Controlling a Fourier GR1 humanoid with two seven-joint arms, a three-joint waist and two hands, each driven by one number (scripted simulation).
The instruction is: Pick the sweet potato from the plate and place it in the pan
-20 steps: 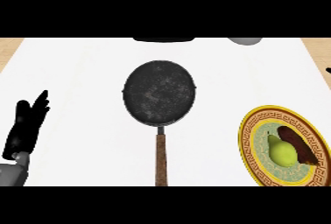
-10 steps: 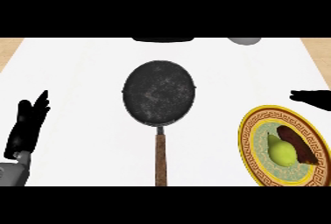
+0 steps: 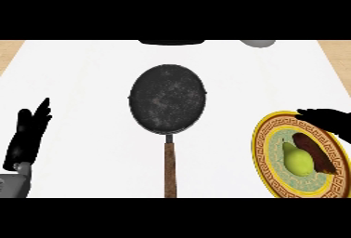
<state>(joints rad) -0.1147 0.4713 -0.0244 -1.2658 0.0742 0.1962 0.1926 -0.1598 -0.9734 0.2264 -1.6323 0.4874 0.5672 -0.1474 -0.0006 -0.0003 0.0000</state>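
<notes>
1. The sweet potato (image 3: 314, 152), dark reddish brown, lies on the plate (image 3: 269, 160) at lower right of the frame, long axis running upper left to lower right, touching a pear (image 3: 297, 159)
2. The right hand (image 3: 330, 119) hangs over the plate's upper rim, just above the sweet potato and far nearer than the left hand (image 3: 27, 135); it grasps nothing, its fingers merging into one dark shape
3. The left hand rests released at lower left
4. The pan (image 3: 168, 98) sits at centre, and the plate's right edge is cut off

Right hand (image 3: 328, 119) cut by edge
</notes>
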